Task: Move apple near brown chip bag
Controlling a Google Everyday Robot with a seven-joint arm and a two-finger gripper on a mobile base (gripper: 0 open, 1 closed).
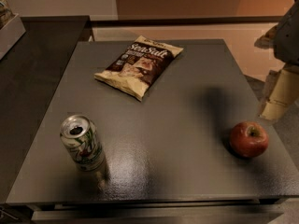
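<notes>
One raised camera looks down across the table (pixel 187 125) from its near edge, the tool (pixel 279 93) hanging at far right.

The gripper (pixel 279 96) is seen at the right edge of view: cream-coloured, blocky, flat-faced. Above it, a rounded dark grey housing (pixel 288 31) is noted.

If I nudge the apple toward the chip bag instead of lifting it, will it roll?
Likely: the apple is round and sits by the table edge, so a push may send it rolling off. Its glossy skin may slip in a grasp. The gripper hangs beyond it, far right.
</notes>
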